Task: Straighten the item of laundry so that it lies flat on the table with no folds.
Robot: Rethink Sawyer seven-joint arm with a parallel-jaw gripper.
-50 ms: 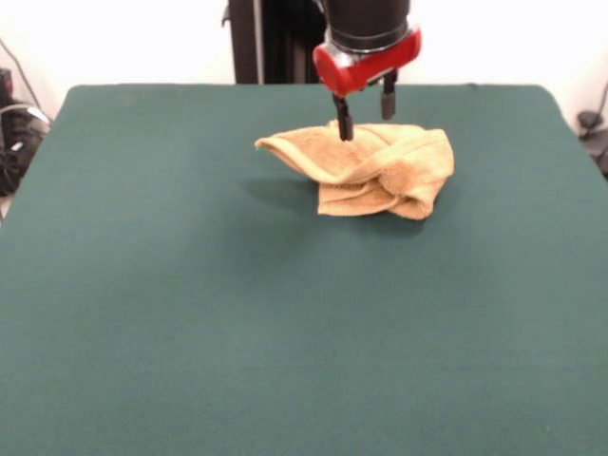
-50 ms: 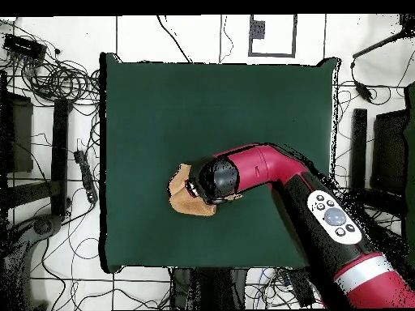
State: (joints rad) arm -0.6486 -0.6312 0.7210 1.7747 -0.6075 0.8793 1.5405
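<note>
The item of laundry [image 1: 380, 171] is a mustard-tan towel, bunched in thick folds on the far middle part of the green table [image 1: 190, 313]. Its left corner juts out, raised a little above the cloth. My gripper [image 1: 366, 122] hangs open right over the towel's back edge. Both fingertips stand clear above the towel. In the overhead view the towel [image 2: 188, 201] pokes out to the left from under the arm's wrist [image 2: 215, 180], which hides the fingers, and the table [image 2: 203, 105] spreads wide around it.
The red arm [image 2: 324, 210] reaches in across the table's lower right part in the overhead view. Cables [image 2: 57, 81] and dark equipment lie on the floor around the table's edges.
</note>
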